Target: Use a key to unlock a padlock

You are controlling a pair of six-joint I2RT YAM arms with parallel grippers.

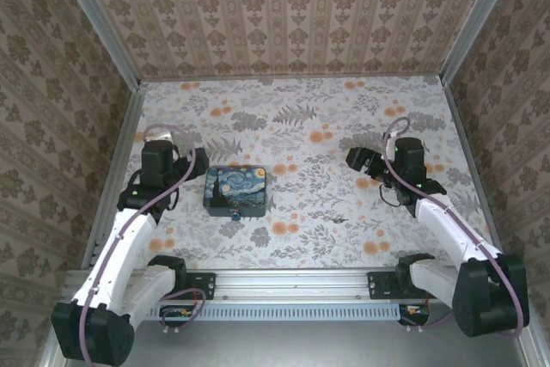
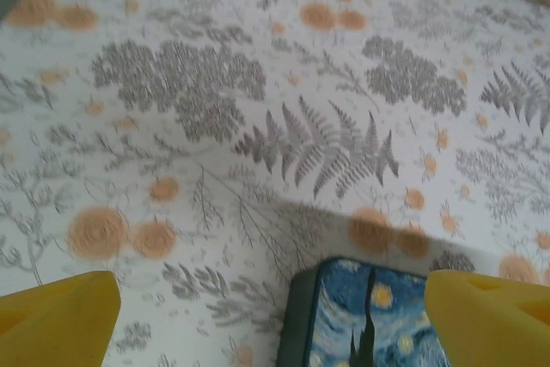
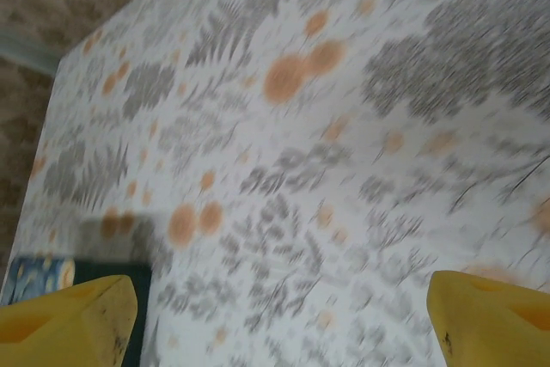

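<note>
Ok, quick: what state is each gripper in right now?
Left gripper: open, holding nothing.
Right gripper: open, holding nothing.

Blue-and-yellow starry-night box (image 1: 235,190), grey fern and orange flower table (image 1: 344,126), brown damask walls (image 1: 284,15), yellow fingertips (image 2: 56,315).

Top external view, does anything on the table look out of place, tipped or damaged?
Nothing stands out. The starry-night box lies flat on the table, roughly square to its edges, with the tiny padlock at its near side. No spill or damage shows.
</note>
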